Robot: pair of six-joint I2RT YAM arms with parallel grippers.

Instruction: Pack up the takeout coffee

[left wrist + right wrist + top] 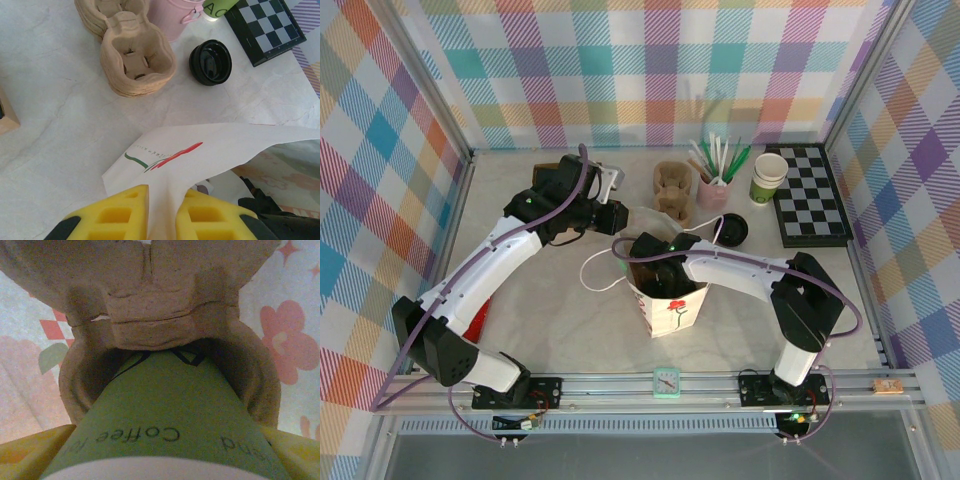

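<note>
The takeout coffee (165, 405) was clamped between the yellow pads of the right pincer (160, 460). Its green wall stood in a well of a pulp cup carrier (150, 305), with flowered paper on both sides. Whether the cup's base was fully seated could not be told, and its top was out of sight. Cup, carrier and right pincer were all inside the white paper bag (672, 312), which stood near the middle of the surface (550, 310), closer to the near edge than the far one.

The left pincer (162, 215) was closed on the bag's upper rim, on the side toward the far-left corner, holding the mouth open.

The step in hand looked like the placing itself, nearly done. The next move would call for the right jaws to spread and lift straight up out of the mouth, without tipping the cup or snagging the paper.

A loose black lid (210, 62) lay beyond the bag, toward the far-right corner.
</note>
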